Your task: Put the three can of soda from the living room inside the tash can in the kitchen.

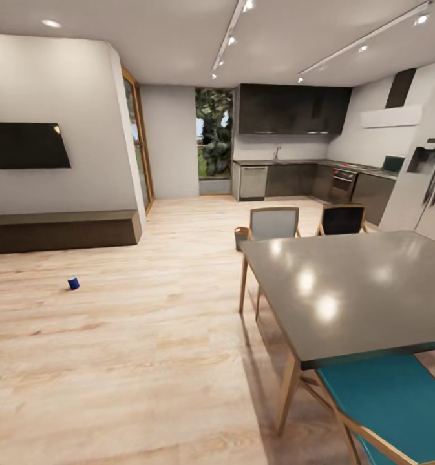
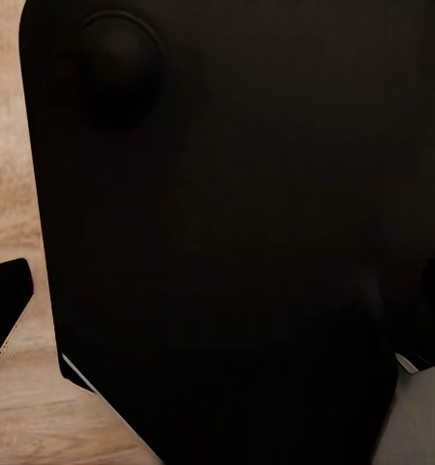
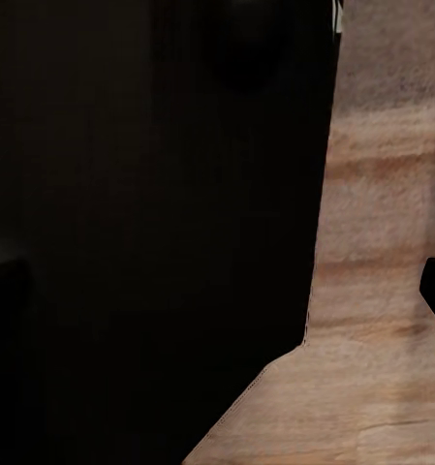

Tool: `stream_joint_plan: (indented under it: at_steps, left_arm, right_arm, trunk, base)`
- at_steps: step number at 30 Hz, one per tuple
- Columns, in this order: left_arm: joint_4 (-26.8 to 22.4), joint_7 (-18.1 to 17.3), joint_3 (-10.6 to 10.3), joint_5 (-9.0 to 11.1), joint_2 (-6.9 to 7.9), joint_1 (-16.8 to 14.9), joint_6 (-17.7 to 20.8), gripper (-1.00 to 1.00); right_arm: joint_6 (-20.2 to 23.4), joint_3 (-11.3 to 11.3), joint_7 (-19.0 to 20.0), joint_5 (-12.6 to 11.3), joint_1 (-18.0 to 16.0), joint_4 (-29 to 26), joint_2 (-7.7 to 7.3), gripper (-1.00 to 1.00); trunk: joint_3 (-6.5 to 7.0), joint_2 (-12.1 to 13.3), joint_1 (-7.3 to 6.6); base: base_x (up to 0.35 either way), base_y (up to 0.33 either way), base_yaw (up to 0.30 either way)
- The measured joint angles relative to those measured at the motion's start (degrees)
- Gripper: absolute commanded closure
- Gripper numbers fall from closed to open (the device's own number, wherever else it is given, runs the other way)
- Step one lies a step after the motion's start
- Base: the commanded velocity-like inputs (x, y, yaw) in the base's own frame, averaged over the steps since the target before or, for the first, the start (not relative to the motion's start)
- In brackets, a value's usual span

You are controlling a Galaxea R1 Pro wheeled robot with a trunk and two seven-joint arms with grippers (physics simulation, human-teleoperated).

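Both wrist views are blocked by dark robot body, so we cannot tell either pincer's state. Ahead, we see a small round grey trash can (image 1: pixel 241 237) on the pale wood floor (image 1: pixel 146 336), beside a grey-backed chair (image 1: pixel 273 223) at the grey dining table (image 1: pixel 353 287), before the dark kitchen cabinets (image 1: pixel 293 110). A small blue can (image 1: pixel 73 282) lies left.

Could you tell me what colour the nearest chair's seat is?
Teal, on the chair seat; clearest in the head view.

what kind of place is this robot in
Likely an open-plan home: a kitchen at the back with dark cabinets and an oven, a grey dining table with chairs nearer, and a wall-mounted TV on the left. A small bin stands beside a chair.
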Motion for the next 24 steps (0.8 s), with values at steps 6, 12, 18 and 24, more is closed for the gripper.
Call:
stream_joint_plan:
  at_steps: [6,12,18,24]
  left_arm:
    - [0.0,0.1,0.0,0.0,0.01,0.0,0.2,-1.0]
    - [0.0,0.8,0.0,0.1,0.01,0.0,0.2,-1.0]
    - [0.0,0.9,0.0,0.1,0.01,0.0,0.2,-1.0]
    - [-0.1,0.9,0.0,0.9,0.11,0.0,0.2,-1.0]
  right_arm:
    - [0.0,0.0,0.0,0.0,0.0,0.0,0.02,-1.0]
    - [0.0,0.0,0.0,0.0,0.0,0.0,0.0,-1.0]
    - [0.0,0.0,-0.1,0.0,0.0,0.0,0.05,-1.0]
    - [0.0,0.0,-0.1,0.0,0.0,0.0,0.06,-1.0]
  trunk:
    - [-0.37,0.0,0.0]
    - [-0.73,0.0,0.0]
    - [-1.1,0.0,0.0]
    - [-1.47,0.0,0.0]
  base:
    - [0.277,0.256,0.201]
    - [0.278,0.252,0.201]
    - [0.284,0.246,0.2]
    - [0.295,0.234,0.2]
